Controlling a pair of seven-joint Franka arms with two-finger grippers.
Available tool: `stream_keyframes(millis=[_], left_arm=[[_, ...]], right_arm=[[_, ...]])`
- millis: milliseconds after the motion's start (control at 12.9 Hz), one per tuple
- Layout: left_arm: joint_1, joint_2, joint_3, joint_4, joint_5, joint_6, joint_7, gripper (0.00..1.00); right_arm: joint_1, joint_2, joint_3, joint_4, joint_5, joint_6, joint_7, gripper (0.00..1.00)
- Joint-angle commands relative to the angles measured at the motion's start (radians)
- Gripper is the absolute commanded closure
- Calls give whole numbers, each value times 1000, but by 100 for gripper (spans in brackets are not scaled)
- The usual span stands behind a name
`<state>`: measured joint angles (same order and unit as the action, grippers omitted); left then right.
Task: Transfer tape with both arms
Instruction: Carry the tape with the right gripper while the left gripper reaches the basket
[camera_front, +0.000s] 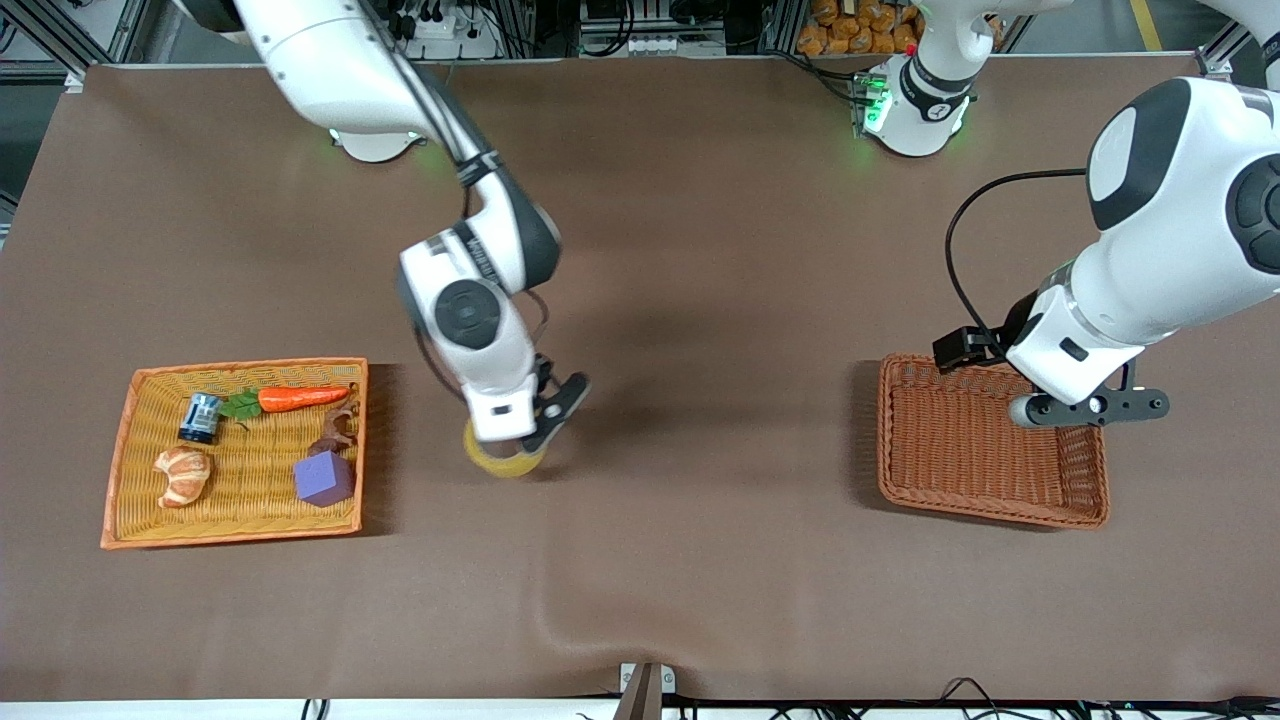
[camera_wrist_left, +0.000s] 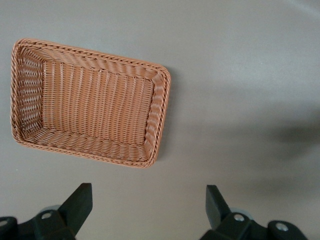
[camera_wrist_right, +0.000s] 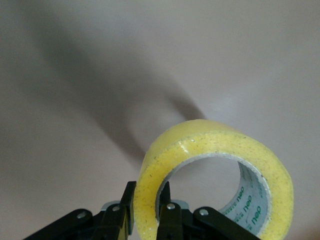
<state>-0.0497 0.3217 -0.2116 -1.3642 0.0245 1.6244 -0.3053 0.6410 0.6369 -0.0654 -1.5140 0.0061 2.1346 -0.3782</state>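
Note:
The tape (camera_front: 503, 460) is a yellowish translucent roll with a grey core. My right gripper (camera_front: 537, 432) is shut on its wall and holds it over the brown table between the two baskets. In the right wrist view the tape (camera_wrist_right: 215, 172) is held flat, with one of the fingers (camera_wrist_right: 128, 202) outside the ring and the other inside; the gripper (camera_wrist_right: 146, 200) pinches the wall. My left gripper (camera_front: 1092, 405) is open and empty over the brown wicker basket (camera_front: 990, 452). In the left wrist view its fingers (camera_wrist_left: 80, 202) stand wide apart, gripper (camera_wrist_left: 147, 205) beside the basket (camera_wrist_left: 160, 120).
An orange tray (camera_front: 125, 440) at the right arm's end of the table holds a croissant (camera_front: 183, 474), a purple cube (camera_front: 325, 478), a carrot (camera_front: 300, 397), a small can (camera_front: 200, 417) and a brown figure (camera_front: 338, 430).

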Motion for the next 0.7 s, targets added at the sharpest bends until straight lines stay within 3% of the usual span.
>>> stream_keyframes(millis=[0, 388, 544, 621], left_arm=[[8, -38, -5, -24, -17, -31, 1, 0], [16, -38, -5, -39, -1, -51, 5, 0], [8, -35, -3, -42, 0, -43, 0, 0], [8, -29, -6, -49, 9, -22, -2, 0]], right_arm=[[93, 62, -16, 78, -5, -1, 48, 100], [209, 122, -16, 101, -3, 68, 195, 98], [250, 139, -16, 101, 0, 134, 278, 92], [279, 148, -16, 104, -2, 139, 332, 83]])
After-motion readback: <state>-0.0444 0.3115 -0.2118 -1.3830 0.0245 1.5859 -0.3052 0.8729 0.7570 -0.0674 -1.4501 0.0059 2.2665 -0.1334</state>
